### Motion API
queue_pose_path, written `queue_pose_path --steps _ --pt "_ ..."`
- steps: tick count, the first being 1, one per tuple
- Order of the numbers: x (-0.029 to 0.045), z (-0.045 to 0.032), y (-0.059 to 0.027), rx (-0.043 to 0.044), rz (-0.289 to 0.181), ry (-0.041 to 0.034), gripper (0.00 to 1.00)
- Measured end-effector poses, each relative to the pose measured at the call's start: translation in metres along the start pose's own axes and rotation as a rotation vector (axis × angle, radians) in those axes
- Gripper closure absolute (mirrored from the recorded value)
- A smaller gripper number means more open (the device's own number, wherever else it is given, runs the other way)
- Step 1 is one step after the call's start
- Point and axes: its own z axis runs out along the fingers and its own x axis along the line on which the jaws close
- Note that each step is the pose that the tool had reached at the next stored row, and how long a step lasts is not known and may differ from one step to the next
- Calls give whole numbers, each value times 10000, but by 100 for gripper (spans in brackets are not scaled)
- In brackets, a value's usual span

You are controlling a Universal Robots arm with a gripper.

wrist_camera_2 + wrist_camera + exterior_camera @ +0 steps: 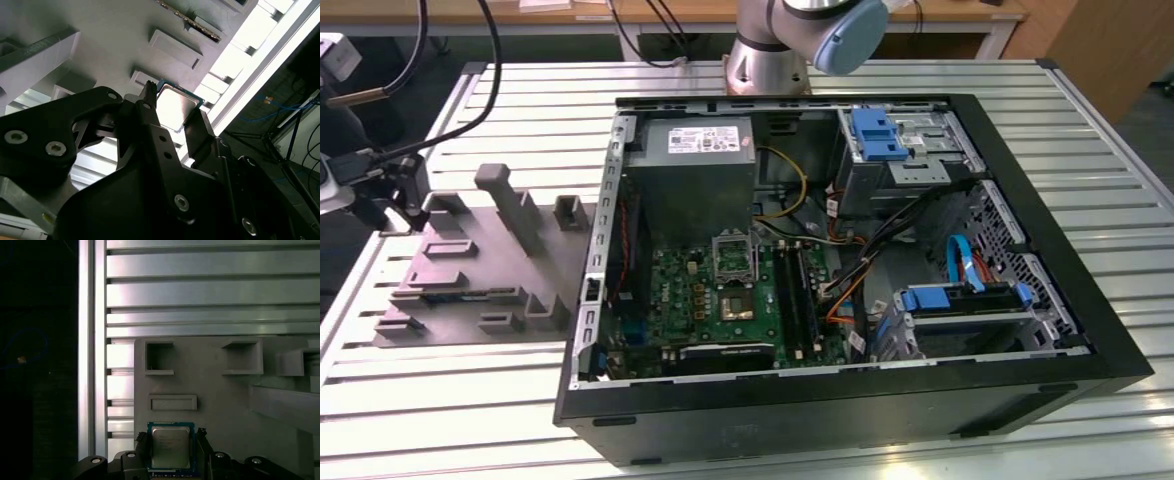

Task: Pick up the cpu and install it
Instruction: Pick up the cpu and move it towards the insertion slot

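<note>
The cpu (171, 447), a small square chip with a silvery top and a green rim, sits between my gripper's (172, 450) two black fingers. Both fingers press against its opposite edges, so the gripper is shut on it. In the second wrist view the same cpu (176, 104) shows between the fingertips (199, 122), over the grey moulded fixture plate (115, 45). The chip hangs clear above the plate. In the exterior view the plate (467, 270) lies at the left, beside the open computer case (854, 400).
The green motherboard (720, 295) lies flat inside the case, with cables (881, 250), blue drive brackets (877, 135) and a power supply (694, 160) around it. Upright blocks (507, 200) rise from the fixture plate. The slatted metal table's edge (92, 340) runs close to the plate.
</note>
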Motion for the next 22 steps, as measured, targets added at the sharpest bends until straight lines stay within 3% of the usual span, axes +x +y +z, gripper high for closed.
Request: queue_pose_path --steps 22 --pt "2 -92 6 0 0 1 53"
